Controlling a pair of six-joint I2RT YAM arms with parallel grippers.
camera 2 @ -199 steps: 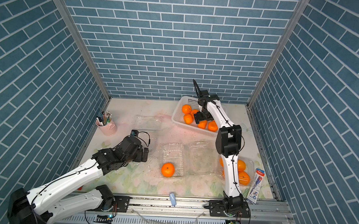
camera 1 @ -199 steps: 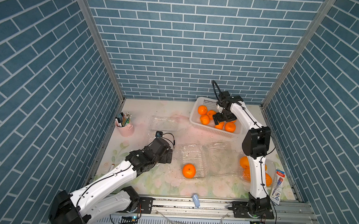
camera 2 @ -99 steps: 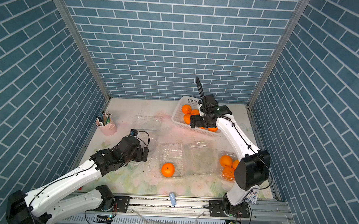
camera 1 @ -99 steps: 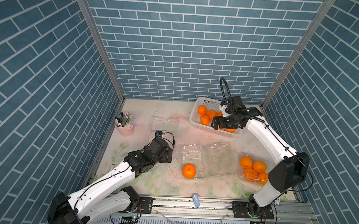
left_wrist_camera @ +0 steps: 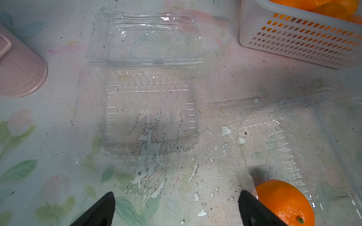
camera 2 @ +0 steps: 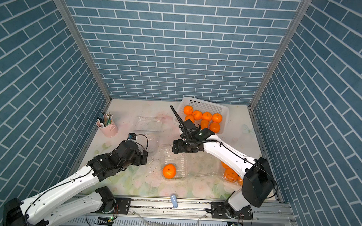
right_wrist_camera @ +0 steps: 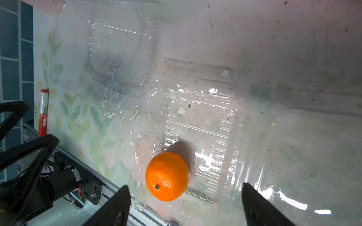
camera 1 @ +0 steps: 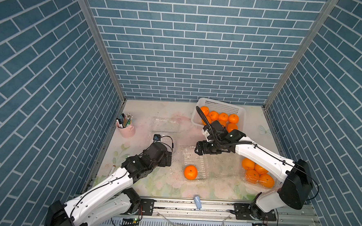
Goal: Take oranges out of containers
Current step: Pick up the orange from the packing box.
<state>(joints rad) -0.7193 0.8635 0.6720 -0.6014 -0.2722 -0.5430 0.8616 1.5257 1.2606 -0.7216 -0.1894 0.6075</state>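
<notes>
On the flower-patterned table [camera 1: 254, 123], the white basket [camera 1: 221, 104] at the back right holds a heap of oranges [camera 1: 223, 116]. A clear container [camera 1: 257, 185] beside the right arm's base holds more, an empty container [left_wrist_camera: 148, 109] lies open before the left gripper [left_wrist_camera: 176, 197], and the middle container [camera 1: 194, 159] lies open too. Both claws are released with nothing between their fingers: the right gripper [camera 1: 197, 149] hovers over the middle container's far end, and the lone orange [camera 1: 190, 172] sits in its near corner.
</notes>
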